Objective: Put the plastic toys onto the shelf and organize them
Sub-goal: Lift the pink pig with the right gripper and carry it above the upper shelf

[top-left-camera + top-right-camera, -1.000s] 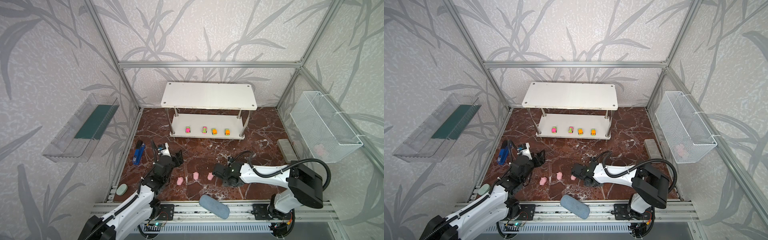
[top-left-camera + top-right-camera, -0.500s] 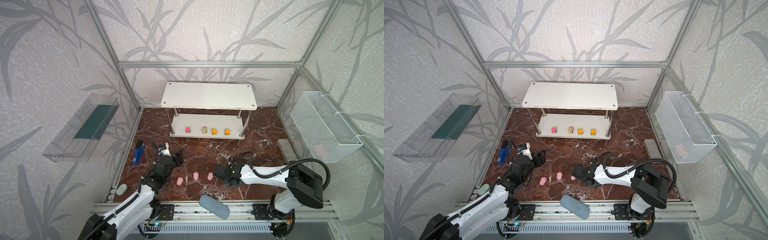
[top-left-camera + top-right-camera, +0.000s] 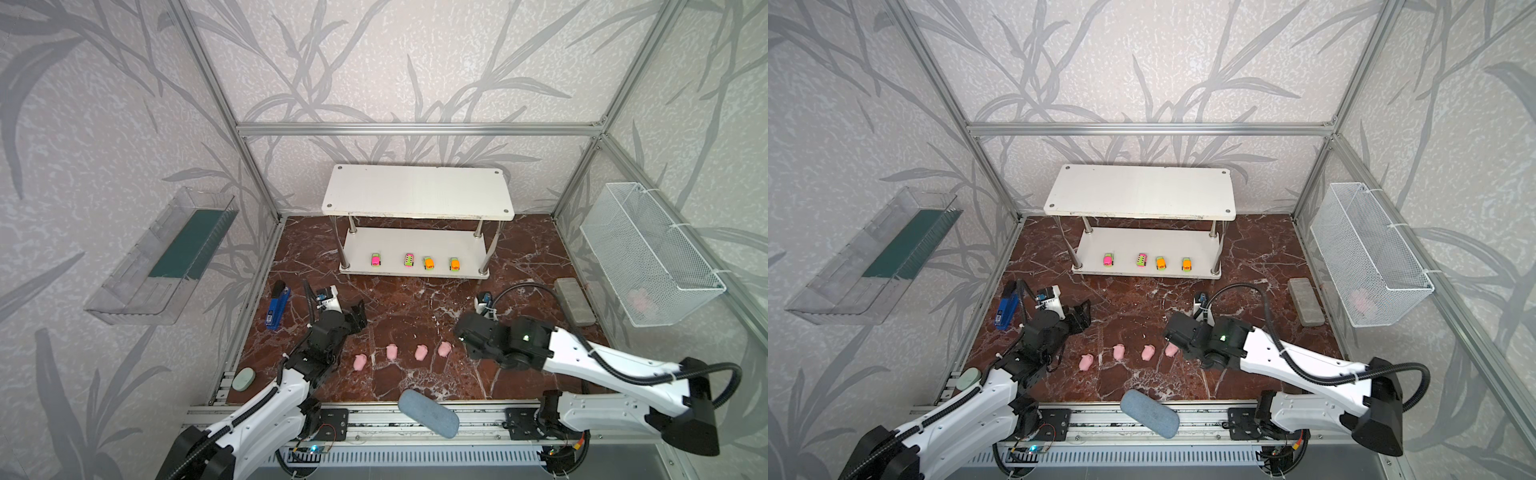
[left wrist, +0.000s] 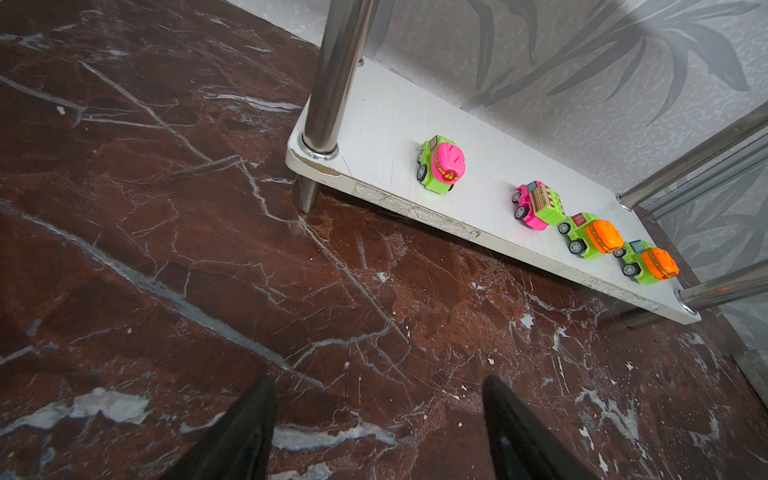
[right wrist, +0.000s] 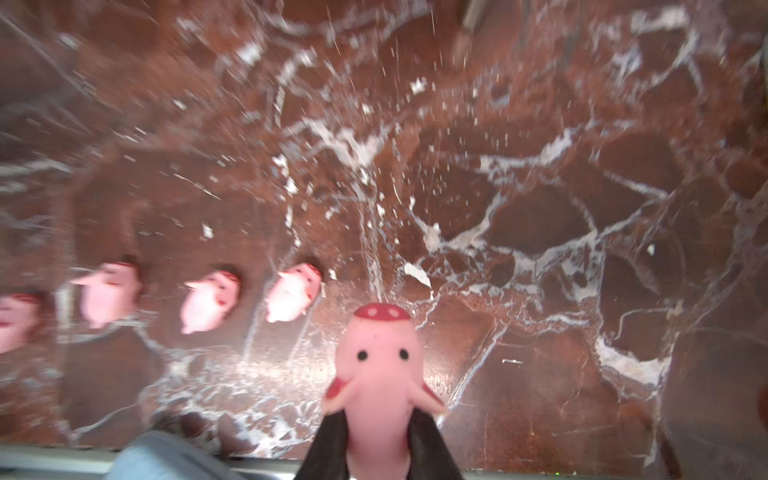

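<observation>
- In both top views we see the shelf (image 3: 417, 191) at the back of the table (image 3: 415, 299). Four cars (image 3: 376, 259) (image 3: 409, 260) (image 3: 428, 263) (image 3: 455, 264) stand in a row along the front of its lower board, two pink on the left and two orange on the right.
- Four pigs (image 3: 359, 362) (image 3: 391, 352) (image 3: 421, 353) (image 3: 444, 349) lie in a row on the table near the front, well apart from the shelf and between the two arms.
- The left end effector (image 3: 358, 316) hangs over the table just left of and behind the pigs, with its jaws spread and nothing between them. A stapler (image 3: 277, 305) lies further left.
- The right end effector (image 3: 460, 338) sits just right of the last pig in the row. From above its jaws are hidden, so we cannot tell its grip here.
- A pouch (image 3: 428, 412) lies across the table's front edge.
- In the left wrist view, the left end effector (image 4: 378, 399) shows two dark fingers (image 4: 249, 415) wide apart over bare table, holding nothing. Beyond them the shelf's lower board (image 4: 395, 116) carries the cars, the right three close together.
- In the right wrist view, the right end effector (image 5: 376, 419) is clamped on a fifth pig (image 5: 380, 365). Its fingers (image 5: 328, 440) press both sides of the body, and the snout points away from the camera.
- The other four pigs lie blurred in a row on the table beside it, and a corner of the pouch (image 5: 166, 457) shows at the edge.
</observation>
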Controlling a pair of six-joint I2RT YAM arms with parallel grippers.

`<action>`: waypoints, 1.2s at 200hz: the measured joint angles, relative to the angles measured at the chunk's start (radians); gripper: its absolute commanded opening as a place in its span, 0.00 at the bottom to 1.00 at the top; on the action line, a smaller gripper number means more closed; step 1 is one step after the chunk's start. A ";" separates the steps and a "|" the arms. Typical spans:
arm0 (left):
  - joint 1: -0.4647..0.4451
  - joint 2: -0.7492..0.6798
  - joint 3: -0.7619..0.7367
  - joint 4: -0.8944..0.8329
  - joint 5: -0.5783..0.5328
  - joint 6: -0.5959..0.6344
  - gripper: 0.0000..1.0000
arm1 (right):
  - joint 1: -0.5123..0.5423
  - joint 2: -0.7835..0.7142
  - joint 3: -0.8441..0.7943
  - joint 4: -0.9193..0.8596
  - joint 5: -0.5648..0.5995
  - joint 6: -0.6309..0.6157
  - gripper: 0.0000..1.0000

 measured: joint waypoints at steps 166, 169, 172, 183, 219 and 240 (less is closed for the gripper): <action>0.001 0.073 0.000 0.033 0.038 0.000 0.76 | -0.512 0.449 0.947 -0.003 -0.098 -0.640 0.24; 0.001 0.074 0.000 0.034 0.038 0.000 0.76 | -0.519 0.460 0.962 -0.004 -0.104 -0.643 0.24; 0.001 0.076 0.000 0.034 0.038 0.000 0.76 | -0.525 0.470 0.975 -0.005 -0.107 -0.646 0.24; 0.001 0.079 0.000 0.037 0.039 0.000 0.76 | -0.545 0.511 1.033 -0.008 -0.124 -0.658 0.24; 0.001 0.085 0.000 0.039 0.041 0.000 0.76 | -0.584 0.680 1.299 -0.060 -0.148 -0.697 0.24; 0.001 0.085 0.000 0.043 0.041 0.000 0.76 | -0.600 0.795 1.478 -0.116 -0.155 -0.713 0.24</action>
